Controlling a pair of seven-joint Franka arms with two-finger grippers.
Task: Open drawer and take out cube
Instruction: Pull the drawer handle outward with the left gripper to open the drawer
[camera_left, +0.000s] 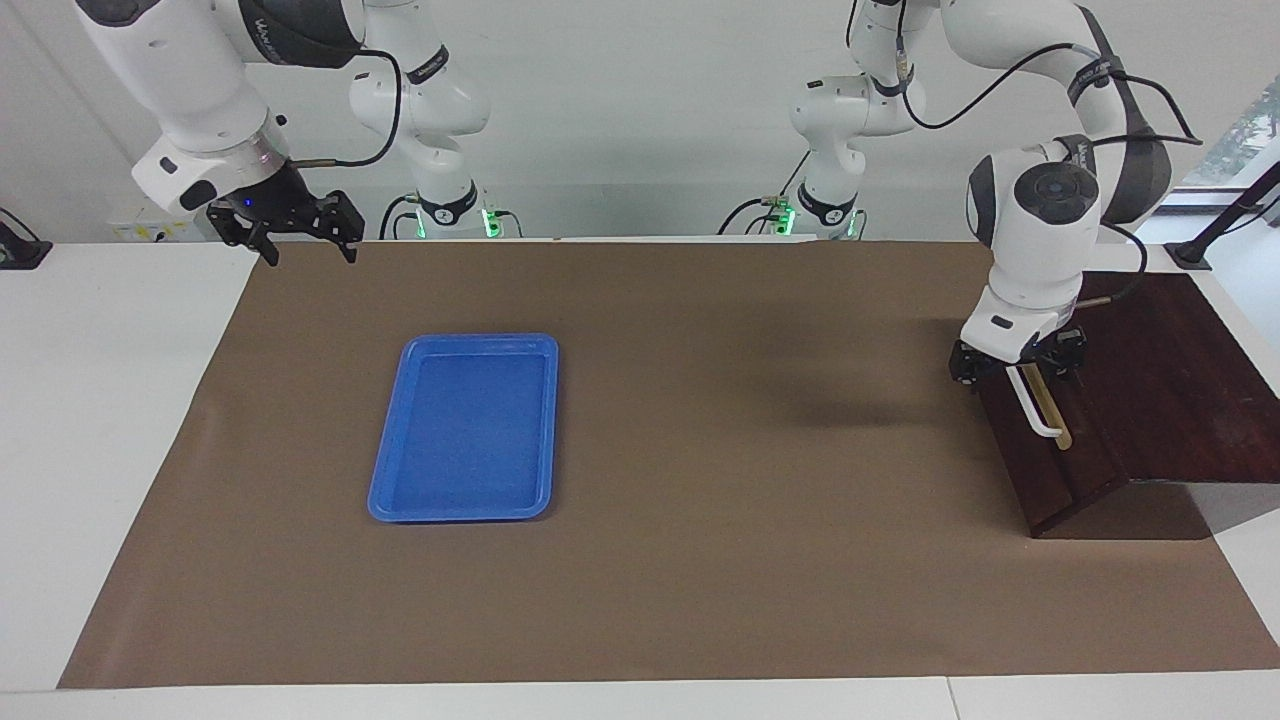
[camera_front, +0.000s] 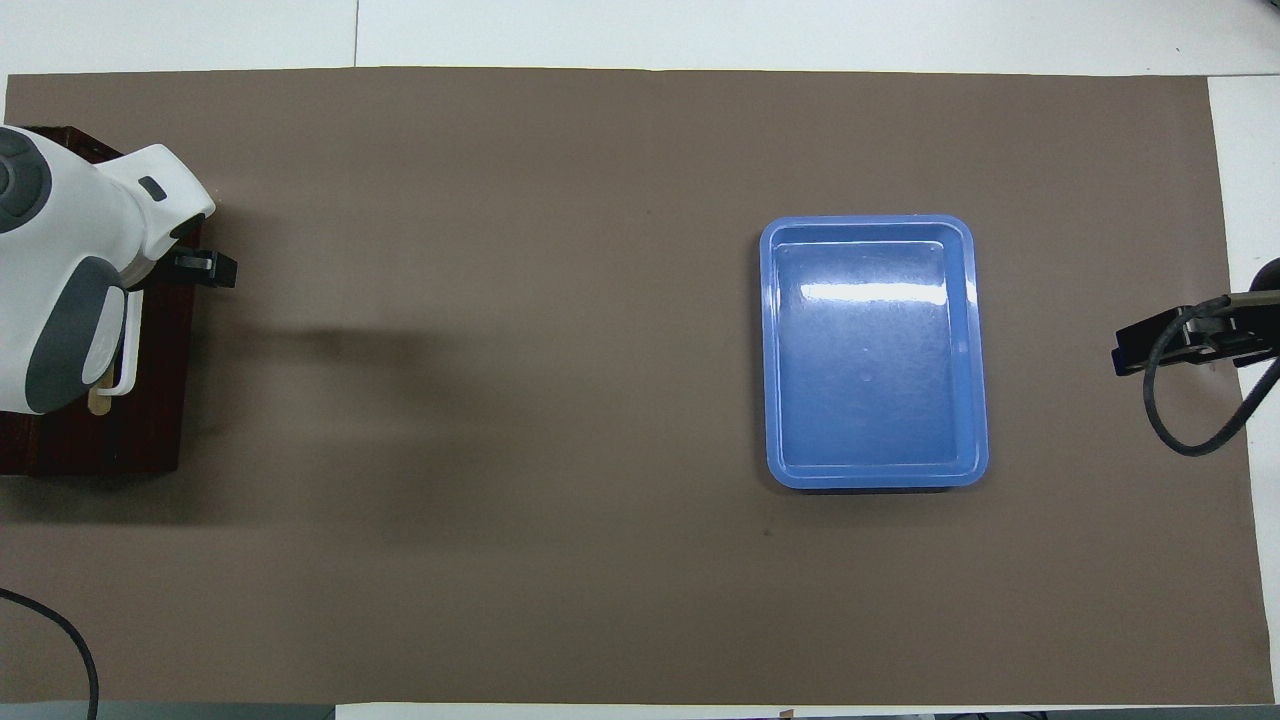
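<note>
Brown matting (camera_left: 700, 560) covered the desk (camera_left: 100, 450), and on it, toward the right arm's end, lay a flat blue tray (camera_left: 465, 428), holding nothing. At the left arm's end stood the dark wooden box (camera_left: 1170, 380), with the drawer (camera_left: 1050, 460) shut or nearly so; we could not tell which. Its white bar handle (camera_left: 1035, 402) ran along the drawer front beside a brass strip.

We saw the left gripper (camera_left: 1018, 362) down at the end of the handle nearer the robots, its fingers straddling the bar; they had not closed on it. The right gripper (camera_left: 285, 225) waited, raised over the desk's edge, fingers spread apart.

We saw no cube in either view and judged it to be inside the drawer. We judged the drawer rigid and fairly heavy, best pulled by the bar's middle so it slid straight. We could read no lettering on the arms.
</note>
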